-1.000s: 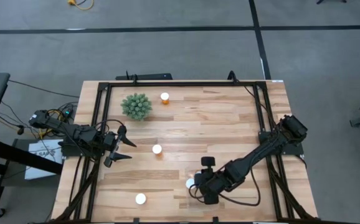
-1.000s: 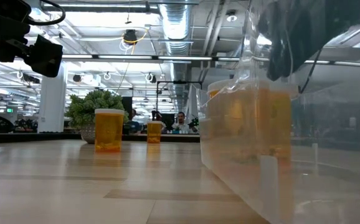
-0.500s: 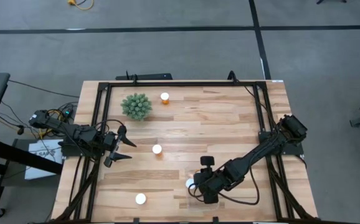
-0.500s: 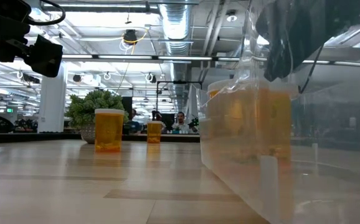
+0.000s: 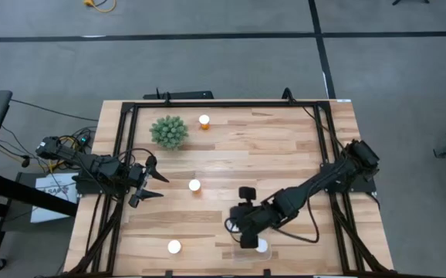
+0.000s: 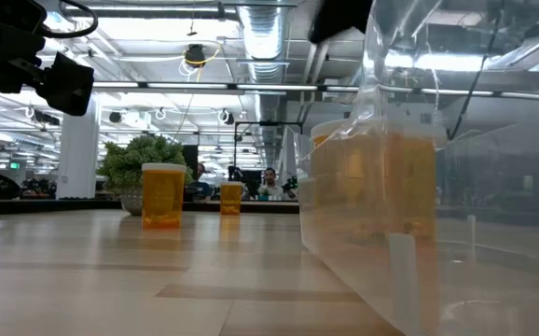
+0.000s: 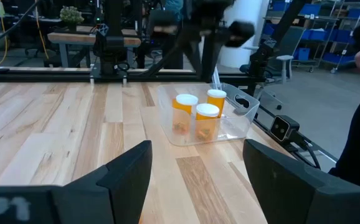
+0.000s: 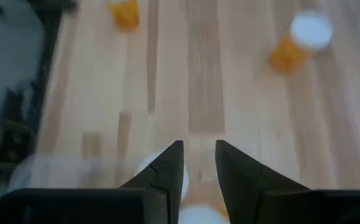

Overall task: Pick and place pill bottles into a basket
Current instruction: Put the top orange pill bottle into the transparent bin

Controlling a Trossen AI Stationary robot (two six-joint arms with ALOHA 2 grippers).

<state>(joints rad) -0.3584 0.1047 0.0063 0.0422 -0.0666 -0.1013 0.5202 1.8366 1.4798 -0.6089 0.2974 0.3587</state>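
1. My right arm reaches from the table's right edge diagonally across the wood, its wrist bent down over the basket [image 7: 242, 102], the clear bin at the front edge of the table.
2. My right pincer [image 5: 246, 228] hangs just above the basket's left part, pointing down; its two dark fingers [image 8: 167, 165] are slightly apart with nothing between them.
3. My left arm waits at the table's left edge, well apart from the basket, stretched level toward the table's middle.
4. My left pincer [image 5: 147, 183] stands spread, holding nothing; in the left wrist view its fingers [image 7: 127, 171] frame the basket from afar.
5. Three pill bottles [image 7: 207, 120] stand in the basket, close together, long axes upright and white caps up.
6. A fourth bottle [image 5: 194, 185] stands on the bare wood between my left pincer and the basket, upright, cap up.
7. A fifth bottle [image 5: 174, 247] stands near the front edge, to the left of the basket, also cap up.
8. A sixth bottle [image 5: 204, 121] stands far behind the basket, just beside the spiky green plant [image 5: 169, 132], cap up.
9. In the low view the basket's clear wall [image 6: 419, 215] shows the orange of the bottles inside.
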